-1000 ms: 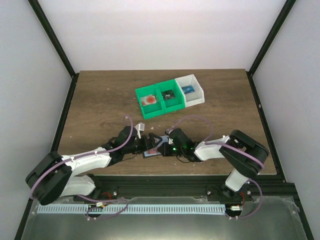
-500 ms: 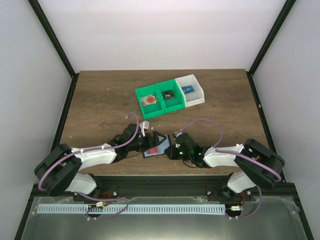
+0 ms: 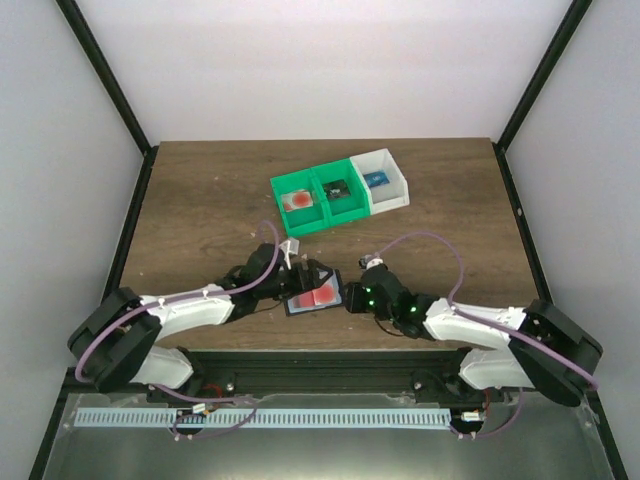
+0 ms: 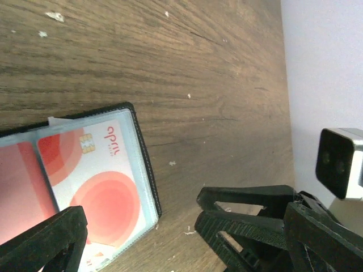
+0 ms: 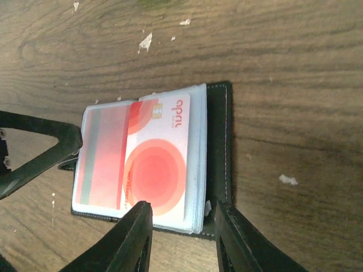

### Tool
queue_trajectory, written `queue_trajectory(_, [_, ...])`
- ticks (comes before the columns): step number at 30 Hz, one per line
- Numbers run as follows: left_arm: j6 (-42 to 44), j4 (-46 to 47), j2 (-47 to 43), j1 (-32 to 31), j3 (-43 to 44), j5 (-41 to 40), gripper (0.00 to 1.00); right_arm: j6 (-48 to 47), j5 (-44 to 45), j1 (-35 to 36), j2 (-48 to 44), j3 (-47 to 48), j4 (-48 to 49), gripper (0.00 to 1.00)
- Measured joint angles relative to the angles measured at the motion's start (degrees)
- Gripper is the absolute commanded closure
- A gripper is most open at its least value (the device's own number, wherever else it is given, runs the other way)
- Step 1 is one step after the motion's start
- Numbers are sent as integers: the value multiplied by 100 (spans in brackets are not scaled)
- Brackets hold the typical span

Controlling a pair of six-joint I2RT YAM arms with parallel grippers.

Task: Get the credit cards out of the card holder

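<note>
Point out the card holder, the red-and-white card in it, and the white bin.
card holder (image 5: 219, 141): right wrist view, black rim at right
red-and-white card (image 5: 161, 165): right wrist view, large red circle
white bin (image 3: 392, 200): top external view, front wall

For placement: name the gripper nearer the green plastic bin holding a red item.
Left. The left gripper is straight in front of the green plastic bin; the right gripper farther off, rightward.

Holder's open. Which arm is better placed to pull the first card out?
Probably the right: the right gripper has its fingers narrowly parted at the end of the red-and-white card in the card holder. The left gripper is wide open, one finger over the card, the other over the table.
</note>
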Motion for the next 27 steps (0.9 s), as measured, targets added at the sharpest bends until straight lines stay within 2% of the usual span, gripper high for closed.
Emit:
queue_trajectory(5, [31, -173, -116, 13, -20, -227, 5, -352, 177, -2, 136, 391, -330, 68])
queue_trajectory(9, [-28, -227, -79, 109, -35, -264, 13, -531, 138, -103, 415, 625, -348, 69])
queue_trajectory(12, [-149, -111, -74, 264, -186, -181, 22, -619, -13, -195, 651, 660, -343, 70])
queue_trajectory(15, [-203, -9, -72, 393, -354, -109, 39, -697, -199, -254, 852, 664, -339, 70])
queue_trajectory(18, [-203, 70, -24, 426, -378, -50, 50, -730, -393, -282, 1025, 673, -273, 71])
queue_trajectory(27, [-129, 330, 446, 468, -431, 103, 52, -732, -560, -304, 1510, 715, -44, 79])
